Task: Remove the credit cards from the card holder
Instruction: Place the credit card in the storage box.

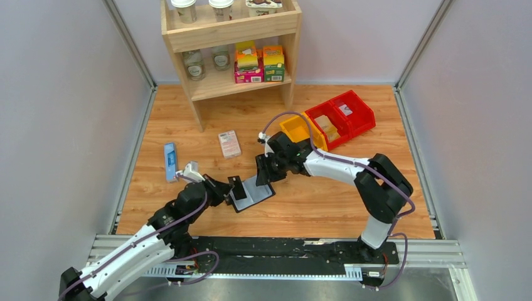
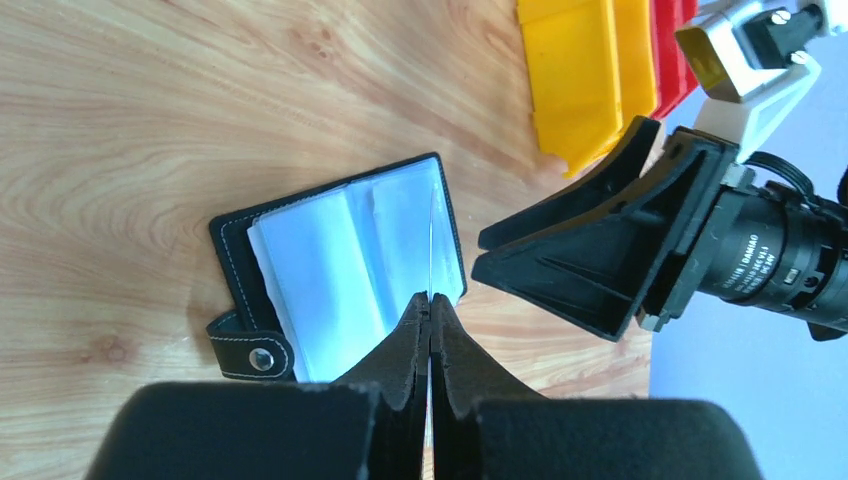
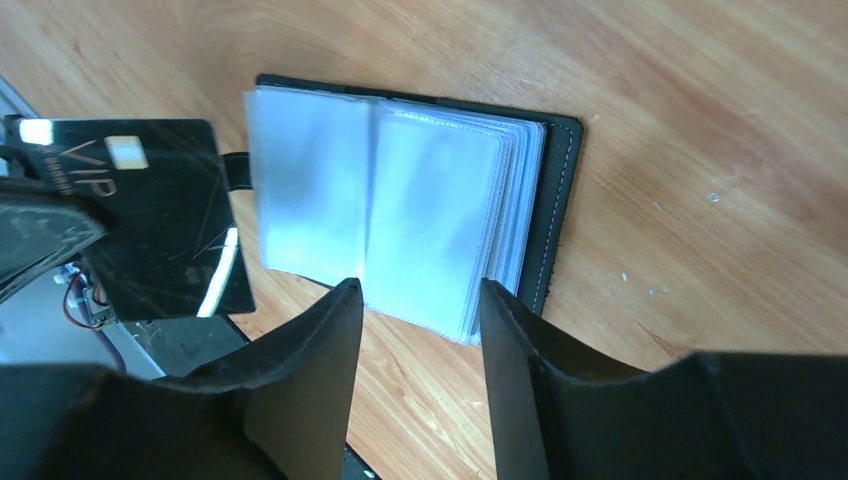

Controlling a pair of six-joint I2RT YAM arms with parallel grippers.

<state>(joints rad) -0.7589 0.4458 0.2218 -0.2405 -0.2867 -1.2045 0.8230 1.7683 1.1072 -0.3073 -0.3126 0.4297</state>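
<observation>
The white right arm (image 1: 342,166) has black joints, purple cable (image 1: 285,115), black end effector (image 1: 263,174).

Card holder (image 1: 251,194) flat on table (image 1: 326,210)

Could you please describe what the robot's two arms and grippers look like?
The left arm and right arm have white links, black joints and purple cables looped alongside. The left gripper and right gripper have black, wedge-shaped fingers.

Open table (image 1: 326,204) lies right of the card holder (image 1: 254,195); left tool (image 2: 430,308) and right tool (image 3: 420,295) crowd it.
</observation>
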